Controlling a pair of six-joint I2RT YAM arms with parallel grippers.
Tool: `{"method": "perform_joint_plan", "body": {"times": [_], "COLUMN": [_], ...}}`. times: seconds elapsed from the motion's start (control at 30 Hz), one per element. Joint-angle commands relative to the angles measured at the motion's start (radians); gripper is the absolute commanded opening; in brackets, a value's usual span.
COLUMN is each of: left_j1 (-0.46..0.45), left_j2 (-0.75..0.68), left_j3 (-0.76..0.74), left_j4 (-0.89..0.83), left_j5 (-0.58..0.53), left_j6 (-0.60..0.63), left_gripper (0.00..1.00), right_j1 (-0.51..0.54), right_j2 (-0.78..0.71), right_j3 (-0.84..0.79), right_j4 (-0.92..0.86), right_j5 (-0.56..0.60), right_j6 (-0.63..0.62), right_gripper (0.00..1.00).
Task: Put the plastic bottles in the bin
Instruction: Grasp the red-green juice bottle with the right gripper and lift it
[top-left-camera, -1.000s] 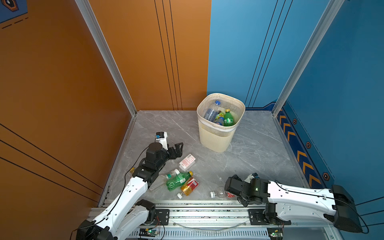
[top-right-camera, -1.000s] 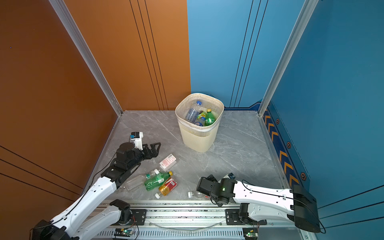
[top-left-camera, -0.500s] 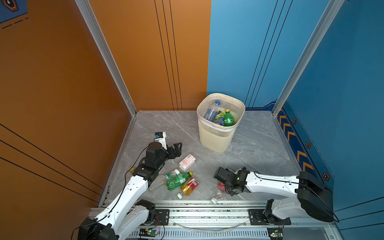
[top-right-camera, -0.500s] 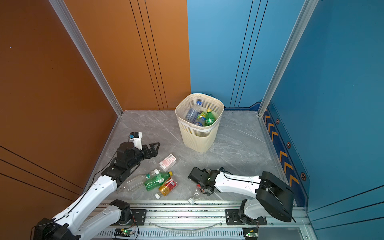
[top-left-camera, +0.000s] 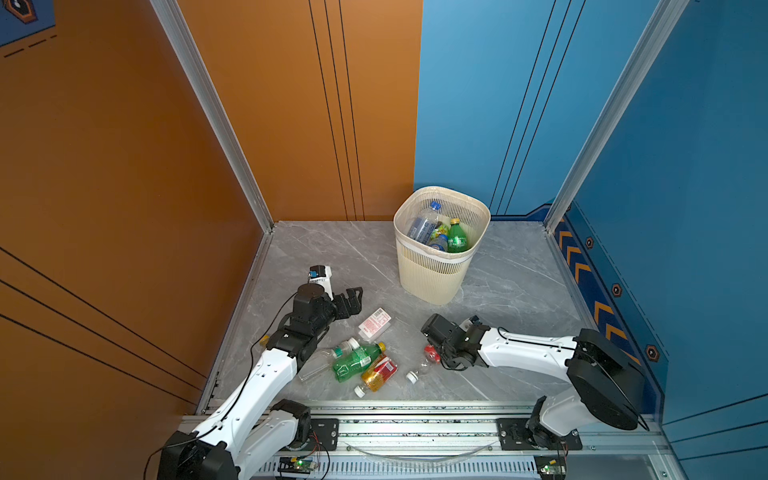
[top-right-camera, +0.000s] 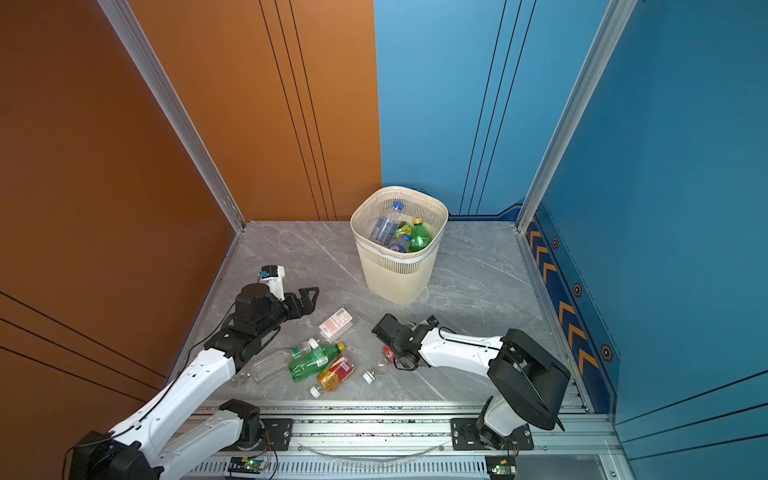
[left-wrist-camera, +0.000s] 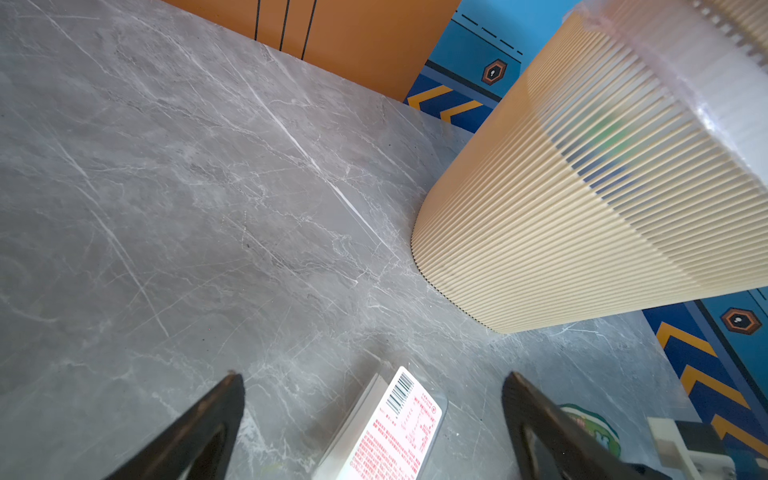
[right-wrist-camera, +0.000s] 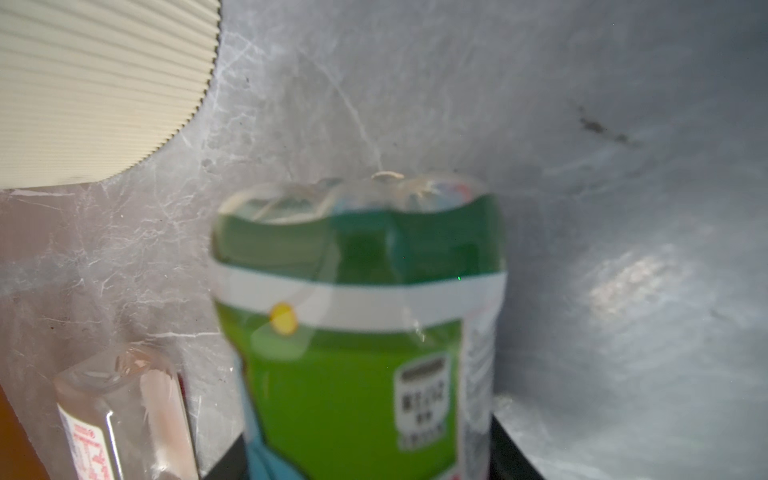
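I am logging the green-labelled bottle (right-wrist-camera: 353, 365) as gripped. In the right wrist view the right gripper (right-wrist-camera: 368, 455) is pressing its dark jaws against both flanks of the bottle, drawn in to the bottle's width. In both top views this gripper is pointing down at the grey marble floor (top-left-camera: 511, 286) in front of the bin. Only the bottle's neck and white cap (top-left-camera: 411, 377) are showing from under it. I cannot tell whether the bottle is resting on the floor or hanging clear of it.

Four others are lying loose on the floor between the two grippers:
- a square clear bottle (top-left-camera: 375, 325) with a red-and-white label
- a green bottle (top-left-camera: 355, 363)
- an amber bottle (top-left-camera: 379, 372) lying against the green one
- a clear bottle (top-left-camera: 316, 368) partly hidden by the left arm (top-left-camera: 270, 370)

The bin (top-left-camera: 432, 278) is standing upright at the back of the floor, near the blue wall (top-left-camera: 478, 124) and well apart from that cluster. Inside it a blue-capped clear bottle (top-left-camera: 424, 224) and a yellow-capped green bottle (top-left-camera: 457, 240) are showing among others.

The left gripper (top-left-camera: 355, 301) is hanging with its jaws spread wide, holding nothing, just beside the square clear bottle.
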Motion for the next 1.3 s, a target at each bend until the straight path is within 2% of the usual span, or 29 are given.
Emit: {"method": "perform_joint_plan", "body": {"times": [0.0, 0.13, 0.27, 0.5, 0.6, 0.8, 0.97, 1.27], "left_j1": [0.009, 0.010, 0.012, 0.015, 0.017, 0.021, 0.022, 0.024], "left_j2": [0.004, 0.009, 0.008, -0.011, -0.016, -0.028, -0.052, -0.104], "left_j3": [0.017, 0.016, 0.013, -0.016, -0.018, -0.029, -0.029, -0.040], "left_j4": [-0.025, -0.031, -0.030, 0.004, 0.002, 0.003, -0.020, -0.068], "left_j5": [0.011, 0.009, 0.008, -0.006, -0.007, -0.017, -0.017, -0.038], "left_j6": [-0.007, -0.009, -0.019, -0.028, -0.037, -0.034, -0.040, -0.037], "left_gripper": [0.98, 0.98, 0.97, 0.98, 0.98, 0.98, 0.98, 0.98], "right_j1": [-0.011, -0.033, -0.094, -0.310, -0.411, -0.527, -0.542, -0.546], "right_j2": [-0.051, -0.146, -0.302, -0.652, -0.717, -0.689, -0.589, -0.367], "right_j3": [0.015, 0.011, -0.024, -0.017, 0.060, 0.236, 0.420, 0.701], "right_j4": [-0.059, -0.116, -0.170, -0.297, -0.350, -0.328, -0.275, -0.065], "right_j5": [0.051, 0.122, 0.167, 0.185, 0.167, 0.097, 0.070, 0.025], "right_j6": [-0.089, -0.163, -0.239, -0.425, -0.537, -0.737, -0.864, -0.911], "right_gripper": [0.46, 0.46, 0.46, 0.44, 0.44, 0.44, 0.44, 0.43]}}
